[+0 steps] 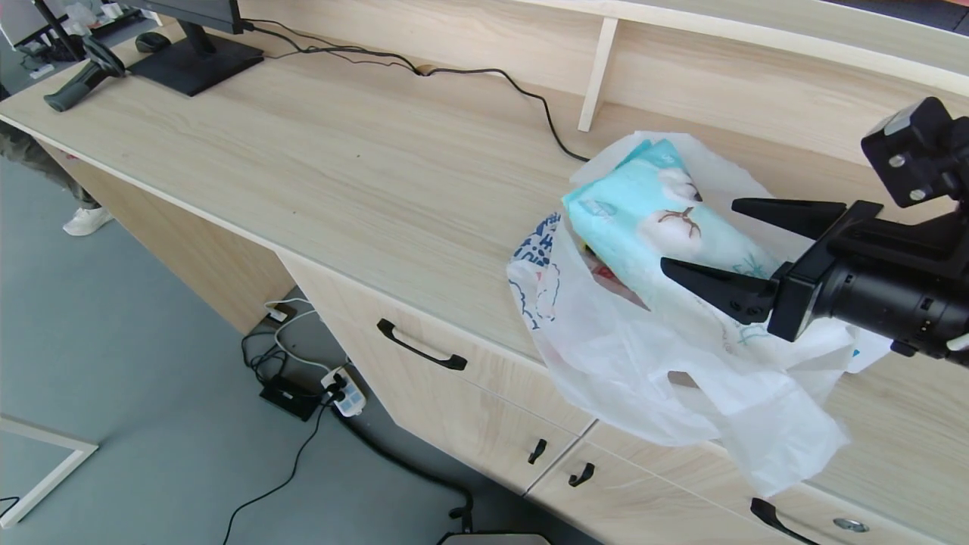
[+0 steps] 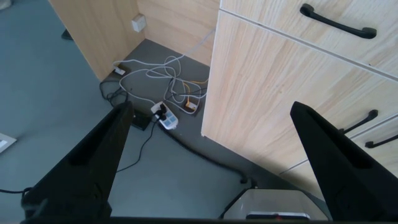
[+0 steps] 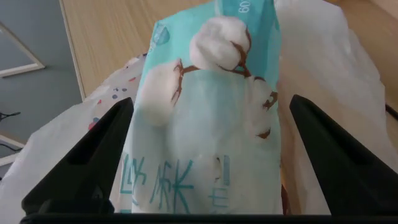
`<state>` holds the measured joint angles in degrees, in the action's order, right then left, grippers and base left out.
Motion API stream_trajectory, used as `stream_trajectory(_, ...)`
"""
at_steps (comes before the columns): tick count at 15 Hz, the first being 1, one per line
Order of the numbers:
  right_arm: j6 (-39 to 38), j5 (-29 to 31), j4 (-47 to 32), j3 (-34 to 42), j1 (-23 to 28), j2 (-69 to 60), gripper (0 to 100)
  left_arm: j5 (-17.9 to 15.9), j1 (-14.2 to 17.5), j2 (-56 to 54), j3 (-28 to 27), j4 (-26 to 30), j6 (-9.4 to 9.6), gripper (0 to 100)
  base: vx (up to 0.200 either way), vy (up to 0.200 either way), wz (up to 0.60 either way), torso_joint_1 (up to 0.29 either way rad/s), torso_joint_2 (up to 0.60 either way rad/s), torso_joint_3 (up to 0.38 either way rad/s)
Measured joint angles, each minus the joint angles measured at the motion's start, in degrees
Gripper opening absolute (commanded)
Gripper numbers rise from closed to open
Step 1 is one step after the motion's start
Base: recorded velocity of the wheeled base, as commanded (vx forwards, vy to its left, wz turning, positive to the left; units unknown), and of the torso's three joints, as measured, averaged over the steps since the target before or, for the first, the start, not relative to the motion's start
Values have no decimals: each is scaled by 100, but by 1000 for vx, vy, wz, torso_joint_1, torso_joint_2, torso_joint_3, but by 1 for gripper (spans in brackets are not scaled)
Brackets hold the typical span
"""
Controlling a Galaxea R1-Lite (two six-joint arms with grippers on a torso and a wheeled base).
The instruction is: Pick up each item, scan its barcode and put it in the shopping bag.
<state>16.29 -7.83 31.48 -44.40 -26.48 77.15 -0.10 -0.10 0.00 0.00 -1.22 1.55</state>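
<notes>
My right gripper [image 1: 698, 233] hangs just above the shopping bag [image 1: 643, 378], its two fingers spread wide apart and clamped on nothing. From the right wrist camera the same gripper [image 3: 211, 102] looks at a slant at the tissue pack [image 3: 211, 143], one finger out to each side of it, and I see no contact. I judge the wide spread suits the pack's bulk: it needs a broad grip across its soft body.

The tissue pack [image 1: 636, 212] lies inside the bag, propped at a slant, with its far end poking up out of the opening toward the back of the counter [image 1: 341, 174]. The bag lies slumped on the counter's front edge, and part of its thin white plastic droops over the drawers below. That looks to me like a risk, since a push on the pack could drag the whole thing forward.

The pack is a plump pale turquoise wrapper printed with white cotton bolls on brown stems. Something red shows beneath it in the bag; I can't tell what it is.

My left gripper [image 2: 209, 107] is parked low beside the drawer fronts [image 2: 280, 81], pointing at the floor and a power strip [image 2: 166, 118], fingers apart and empty. The handheld scanner [image 1: 76, 83] lies at the far end of the counter near the monitor stand [image 1: 197, 64], well apart from the bag.
</notes>
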Motion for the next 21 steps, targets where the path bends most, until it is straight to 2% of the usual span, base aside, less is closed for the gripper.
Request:
stream_trajectory(11, -6, 13, 16, -138, -183, 11, 100, 0, 2, 0, 0, 0, -5, 100, 0, 0, 0, 0, 0, 0)
stream_trajectory(15, -156, 26, 130, -35, -677, -317, 100, 0, -1, 0, 0, 2, -7, 100, 0, 0, 0, 0, 0, 0)
stream_trajectory(18, -556, 358, 139, 862, -946, -987, 100, 0, 5, 0, 0, 2, -5, 100, 0, 0, 0, 0, 0, 0)
stream_trajectory(21, -925, 527, 117, 2339, -1012, -2026, 100, 0, -1, 0, 0, 2, 0, 100, 0, 0, 0, 0, 0, 0)
